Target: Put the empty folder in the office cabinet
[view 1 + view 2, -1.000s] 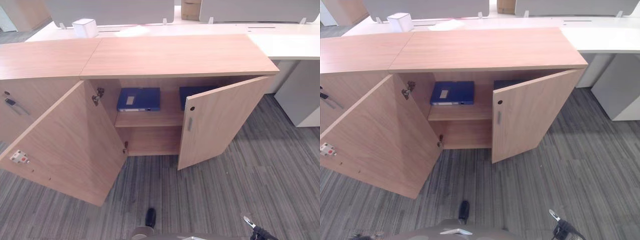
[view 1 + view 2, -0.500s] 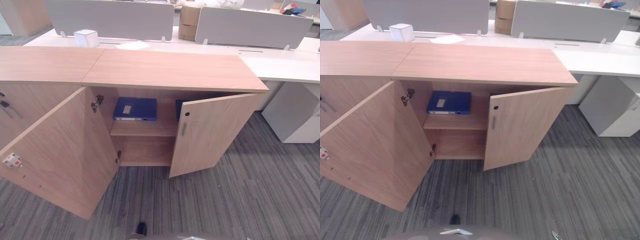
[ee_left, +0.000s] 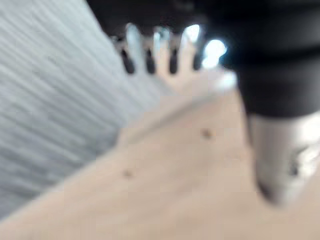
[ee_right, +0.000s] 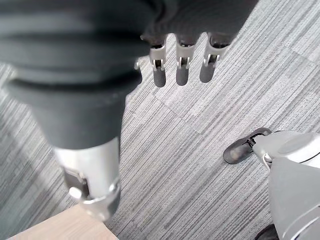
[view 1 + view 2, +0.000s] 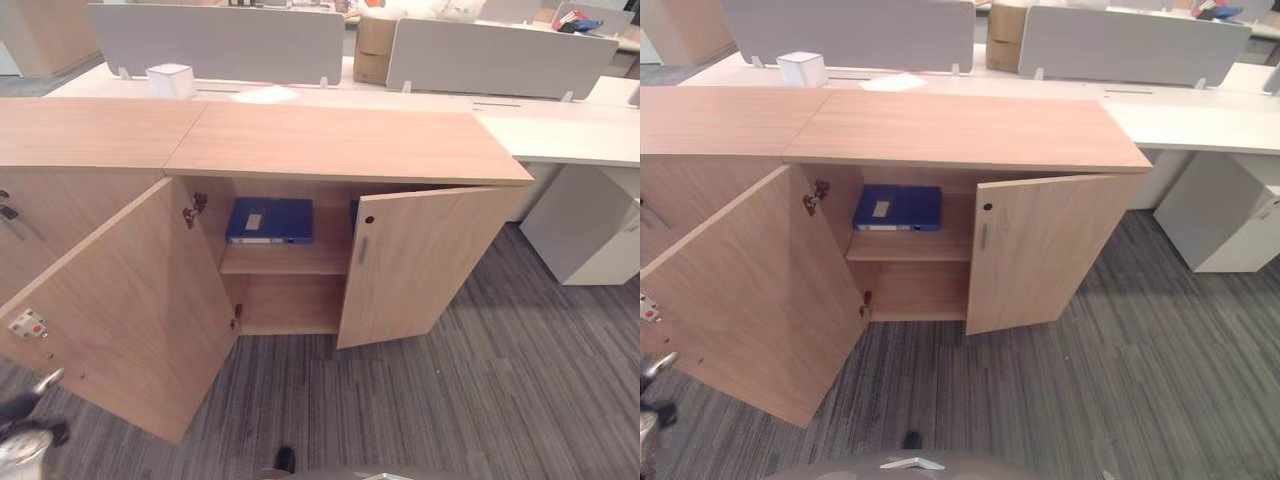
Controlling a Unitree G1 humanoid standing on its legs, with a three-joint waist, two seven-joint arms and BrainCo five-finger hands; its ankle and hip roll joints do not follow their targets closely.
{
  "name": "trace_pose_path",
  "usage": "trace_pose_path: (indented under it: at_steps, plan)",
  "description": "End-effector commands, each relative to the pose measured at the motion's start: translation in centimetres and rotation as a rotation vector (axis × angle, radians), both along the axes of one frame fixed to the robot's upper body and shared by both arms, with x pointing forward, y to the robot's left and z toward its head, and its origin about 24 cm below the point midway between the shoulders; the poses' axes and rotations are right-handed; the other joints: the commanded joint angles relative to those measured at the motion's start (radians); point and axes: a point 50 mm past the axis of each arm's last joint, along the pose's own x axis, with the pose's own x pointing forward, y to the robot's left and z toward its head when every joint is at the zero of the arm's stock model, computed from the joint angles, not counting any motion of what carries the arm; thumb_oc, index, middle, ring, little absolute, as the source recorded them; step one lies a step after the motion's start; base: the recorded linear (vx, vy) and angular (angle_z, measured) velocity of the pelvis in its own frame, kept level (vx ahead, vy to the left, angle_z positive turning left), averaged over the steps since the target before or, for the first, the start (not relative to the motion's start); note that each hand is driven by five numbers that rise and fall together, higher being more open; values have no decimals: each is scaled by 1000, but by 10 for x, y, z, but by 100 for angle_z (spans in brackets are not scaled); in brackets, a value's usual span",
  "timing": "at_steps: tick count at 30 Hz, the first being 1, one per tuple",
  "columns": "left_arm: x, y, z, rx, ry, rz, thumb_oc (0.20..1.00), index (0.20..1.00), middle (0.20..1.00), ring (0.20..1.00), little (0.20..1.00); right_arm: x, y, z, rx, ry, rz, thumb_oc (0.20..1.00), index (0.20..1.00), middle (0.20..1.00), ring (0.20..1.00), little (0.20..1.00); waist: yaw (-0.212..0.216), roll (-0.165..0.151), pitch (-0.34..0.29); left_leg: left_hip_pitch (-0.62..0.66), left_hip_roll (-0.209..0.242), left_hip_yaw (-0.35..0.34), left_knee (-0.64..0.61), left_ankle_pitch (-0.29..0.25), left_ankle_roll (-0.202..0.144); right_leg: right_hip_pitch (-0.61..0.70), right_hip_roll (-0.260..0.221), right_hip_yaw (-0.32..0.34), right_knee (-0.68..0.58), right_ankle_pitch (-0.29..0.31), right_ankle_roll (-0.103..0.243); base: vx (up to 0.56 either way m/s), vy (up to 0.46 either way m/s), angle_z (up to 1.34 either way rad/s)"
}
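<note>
Standing open with both doors swung out, the cabinet (image 5: 340,145) held the blue folder (image 5: 269,220) flat at its upper shelf's left end. The left hand (image 3: 160,47) hung beside the left door (image 5: 130,300), fingers loose and apart. The right hand (image 4: 182,60) hung over carpet, fingers relaxed, empty.

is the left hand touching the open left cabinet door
Cannot tell. In the left eye view the left hand sits just beside the left door; the left wrist view is too blurred to show contact.

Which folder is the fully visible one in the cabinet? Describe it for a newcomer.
Find the wooden cabinet with two open doors. On its upper shelf, left side, lies a blue folder with a white label; its neighbour hides behind the right door.
</note>
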Motion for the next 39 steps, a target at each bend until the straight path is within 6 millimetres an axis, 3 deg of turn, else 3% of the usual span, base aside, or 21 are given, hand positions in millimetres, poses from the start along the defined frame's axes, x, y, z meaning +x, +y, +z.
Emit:
trace_pose_path:
  at_steps: [1, 6, 10, 16, 20, 22, 23, 26, 27, 30, 39]
  plan:
    - [23, 8, 31, 64, -188, 7, 1000, 1000, 1000, 1000, 1000, 13, -3, 2, -25, -37, 55, 1000, 1000, 1000, 1000, 1000, -7, 3, 2, 85, -32, -36, -6, -151, 35, -58, 17, 37, 20, 30, 26, -7, -4, -5]
    - [32, 1, 39, 63, -253, -32, 1000, 1000, 1000, 1000, 1000, 12, -3, 2, -22, -37, 58, 1000, 1000, 1000, 1000, 1000, -8, 1, 2, 87, -33, -35, -6, -154, 35, -57, 17, 39, 19, 30, 26, 0, 0, 0]
    - [52, -17, 55, 42, -393, -112, 1000, 1000, 1000, 1000, 1000, 9, -3, 1, -15, -28, 70, 1000, 1000, 1000, 1000, 1000, -12, -2, 0, 93, -32, -32, -6, -159, 36, -52, 16, 44, 15, 33, 26, 0, 0, 0]
    - [62, -35, 60, -13, -472, -183, 1000, 1000, 1000, 1000, 1000, 5, -2, 1, -11, -11, 75, 1000, 1000, 1000, 1000, 1000, -16, 0, 0, 95, -33, -30, -6, -161, 37, -50, 16, 45, 16, 35, 25, 0, 0, 0]
    - [69, -58, 59, -105, -521, -283, 1000, 1000, 1000, 1000, 1000, -2, -2, 1, -1, 17, 80, 1000, 1000, 1000, 1000, 1000, -18, 3, 2, 95, -33, -30, -6, -161, 38, -52, 15, 46, 16, 39, 25, 0, 0, 0]
    - [74, -79, 55, -179, -541, -364, 1000, 1000, 1000, 1000, 1000, -7, -2, 0, 5, 41, 80, 1000, 1000, 1000, 1000, 1000, -21, 5, 4, 96, -33, -30, -6, -162, 40, -52, 15, 47, 16, 40, 25, 0, 0, 0]
    - [74, -79, 55, -180, -541, -364, 1000, 1000, 1000, 1000, 1000, -7, -2, 0, 4, 41, 80, 1000, 1000, 1000, 1000, 1000, -21, 6, 4, 97, -33, -30, -6, -162, 40, -52, 15, 48, 16, 40, 25, 0, 0, 0]
    - [79, -108, 49, -307, -580, -457, 1000, 1000, 1000, 1000, 1000, -15, -1, 0, 15, 81, 69, 1000, 1000, 1000, 1000, 1000, -25, 8, 5, 97, -33, -28, -6, -163, 42, -52, 15, 51, 14, 44, 25, -9, -3, 4]
    - [79, -108, 49, -308, -580, -457, 1000, 1000, 1000, 1000, 1000, -15, -2, 0, 15, 81, 68, 1000, 1000, 1000, 1000, 1000, -24, 8, 5, 97, -33, -28, -6, -163, 42, -52, 15, 52, 14, 45, 25, 0, 0, 0]
    - [84, -138, 42, -445, -611, -538, 1000, 1000, 1000, 1000, 1000, -25, -2, 1, 16, 123, 36, 1000, 1000, 1000, 1000, 1000, -29, 9, 8, 98, -33, -26, -6, -164, 44, -54, 16, 57, 15, 46, 24, -4, 1, 2]
    - [86, -190, 24, -697, -601, -632, 1000, 1000, 1000, 1000, 1000, -24, 2, -1, 15, 136, -6, 1000, 1000, 1000, 1000, 1000, -42, 11, 12, 102, -32, -19, -6, -171, 48, -56, 19, 65, 17, 45, 25, -4, -4, -2]
